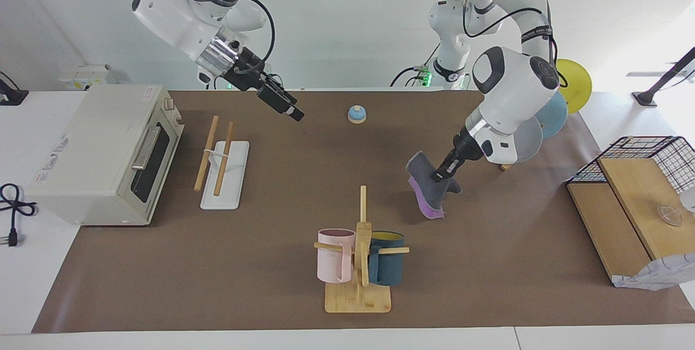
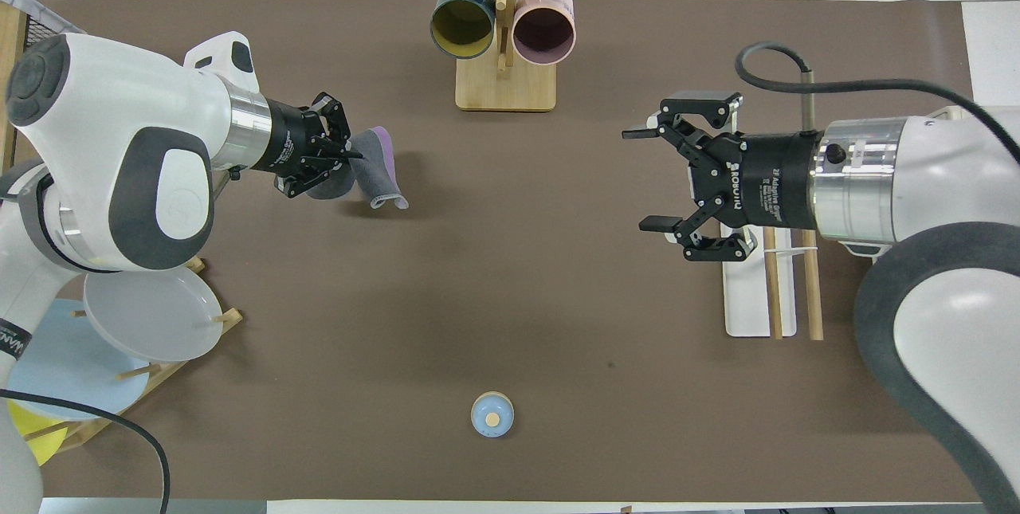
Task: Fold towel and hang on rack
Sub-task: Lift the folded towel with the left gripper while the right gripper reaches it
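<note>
The towel (image 1: 427, 188) hangs crumpled from my left gripper (image 1: 442, 174), dark grey outside with a purple edge at the bottom. That gripper is shut on the towel's upper part, up over the mat at the left arm's end. In the overhead view the towel (image 2: 379, 176) bunches just past the left gripper (image 2: 349, 156). The rack (image 1: 223, 161), two wooden rods on a white base, stands beside the oven. My right gripper (image 1: 290, 110) hangs open and empty in the air, over bare mat between the rack (image 2: 768, 284) and the table's middle, as the overhead view of it (image 2: 642, 177) also shows.
A wooden mug stand (image 1: 358, 263) with a pink and a blue mug stands farthest from the robots at mid-table. A toaster oven (image 1: 103, 154) sits at the right arm's end. A small blue bell (image 1: 357, 114), a plate stand (image 1: 543, 116) and a wire-and-wood shelf (image 1: 630, 187) are also here.
</note>
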